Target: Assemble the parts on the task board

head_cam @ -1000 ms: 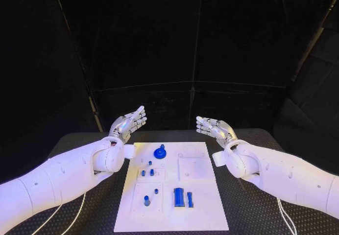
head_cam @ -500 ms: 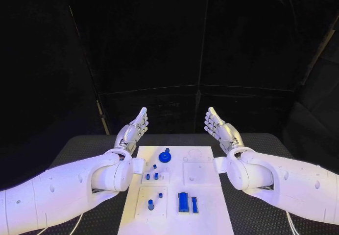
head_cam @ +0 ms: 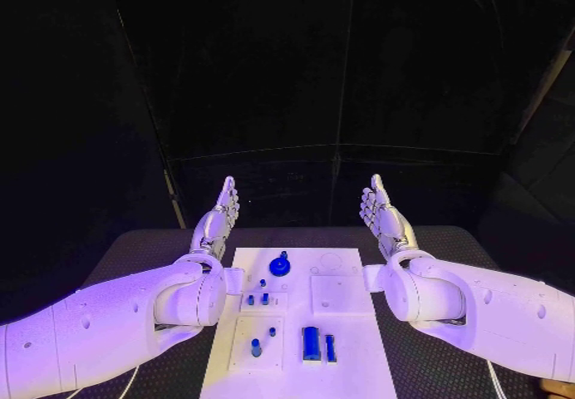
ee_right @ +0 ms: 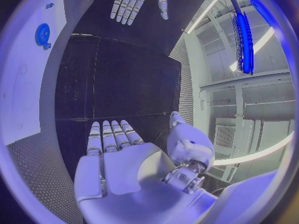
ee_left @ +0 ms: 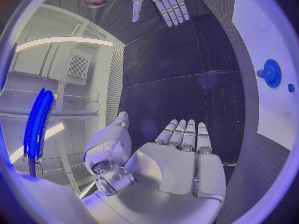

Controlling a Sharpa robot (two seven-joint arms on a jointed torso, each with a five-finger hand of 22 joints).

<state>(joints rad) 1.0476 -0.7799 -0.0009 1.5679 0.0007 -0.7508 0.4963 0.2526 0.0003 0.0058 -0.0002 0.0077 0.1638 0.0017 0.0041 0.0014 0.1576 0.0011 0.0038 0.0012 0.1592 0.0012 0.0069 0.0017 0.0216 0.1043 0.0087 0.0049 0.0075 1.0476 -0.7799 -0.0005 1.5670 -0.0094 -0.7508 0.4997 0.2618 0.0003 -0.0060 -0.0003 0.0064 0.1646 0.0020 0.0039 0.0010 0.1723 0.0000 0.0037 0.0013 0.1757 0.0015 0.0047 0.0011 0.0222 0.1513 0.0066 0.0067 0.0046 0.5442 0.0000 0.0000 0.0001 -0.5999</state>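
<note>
The black table (head_cam: 144,249) carries the white task board (head_cam: 341,366) in its middle. Both arms reach past the far end: the left hand (head_cam: 219,214) and right hand (head_cam: 382,213) are flat, fingers straight, holding nothing (probably a neutral pose). Blue parts (head_cam: 311,342) stand on the board, a round one (head_cam: 279,266) farthest. No writing is legible.

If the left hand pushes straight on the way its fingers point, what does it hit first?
Probably nothing: the left hand is open, fingers aimed past the table's far edge into dark space. The task board lies below and nearer. Depth is unclear.
</note>
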